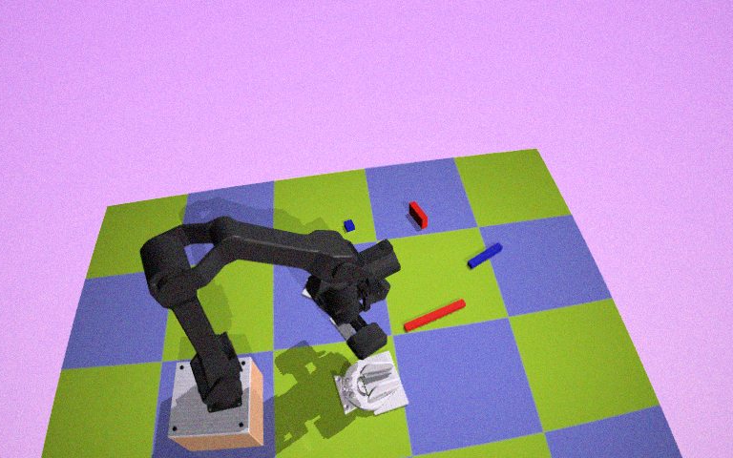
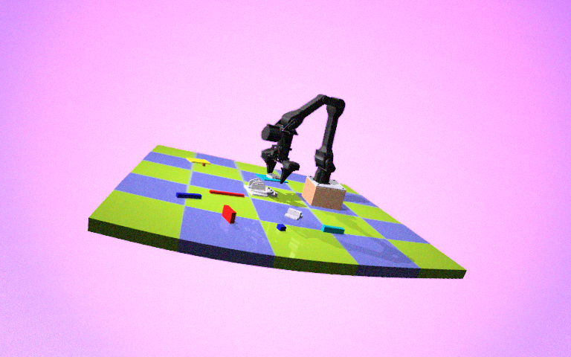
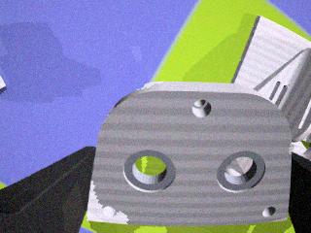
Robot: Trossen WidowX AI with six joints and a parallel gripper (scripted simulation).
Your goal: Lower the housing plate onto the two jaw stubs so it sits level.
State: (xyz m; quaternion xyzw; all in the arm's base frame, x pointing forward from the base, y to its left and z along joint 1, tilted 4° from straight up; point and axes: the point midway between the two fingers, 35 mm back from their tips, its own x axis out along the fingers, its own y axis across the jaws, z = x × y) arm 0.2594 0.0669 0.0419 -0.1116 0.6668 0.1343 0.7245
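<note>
"Starting with the top view, where do we see the housing plate (image 1: 345, 328) (image 2: 273, 176) (image 3: 194, 131)?"

"Mostly beneath our fingers (image 1: 367, 340) (image 2: 289, 169), near the white jaw assembly (image 1: 387, 391) (image 2: 259, 188) (image 3: 248, 58). Farther off, we have a red stick (image 1: 434, 315) (image 2: 227, 193) and a blue stick (image 1: 485, 256) (image 2: 188, 195) lying on the desk (image 1: 455, 374) (image 2: 147, 207) (image 3: 121, 58)."

"And from the exterior?"

"We're holding the plate above the desk, apart from the assembly, so it isn't seated. A red block (image 1: 418, 215) (image 2: 229, 213) stands on edge, a small blue cube (image 1: 348, 225) (image 2: 281, 227) sits between it and a teal bar (image 2: 332, 229), and a yellow piece (image 2: 198, 161) lies well away."

"What does our wrist view give us?"

"Our fingers are clenched on the plate, one at each side. We can see its two large ringed holes and, beyond its upper right edge, part of the jaw assembly. We can't tell the plate's exact height."
</note>
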